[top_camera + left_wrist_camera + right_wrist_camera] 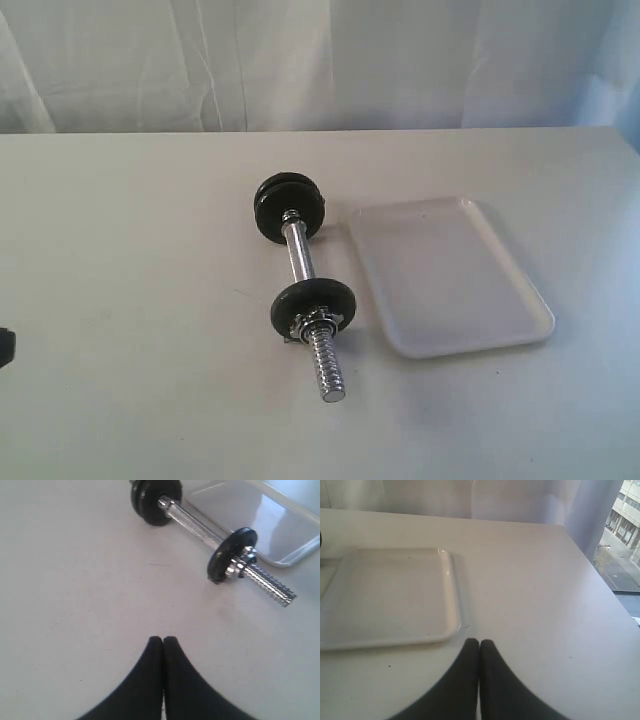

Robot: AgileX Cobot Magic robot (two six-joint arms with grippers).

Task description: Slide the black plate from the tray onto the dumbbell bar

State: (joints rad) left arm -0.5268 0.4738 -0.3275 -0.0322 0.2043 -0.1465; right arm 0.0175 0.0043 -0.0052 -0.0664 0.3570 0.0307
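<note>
The dumbbell bar (pixel 298 255) lies on the white table, left of the tray (pixel 450 275). A black plate (pixel 312 300) stands threaded on the bar's near end, with a silver nut (pixel 318 322) against its outer side. Two black discs (pixel 288 205) sit at the far end. Nothing lies in the tray (pixel 390 595). My left gripper (pixel 163 641) is shut and holds nothing, well short of the bar (pixel 195 522) and plate (pixel 227 555). My right gripper (pixel 479 642) is shut and holds nothing, just off the tray's corner.
A bare threaded stub (pixel 325 365) sticks out past the nut. A dark piece, probably part of my left arm (pixel 5 348), shows at the exterior view's left edge. White curtain hangs behind the table. The table's edge (pixel 600 575) runs near a window.
</note>
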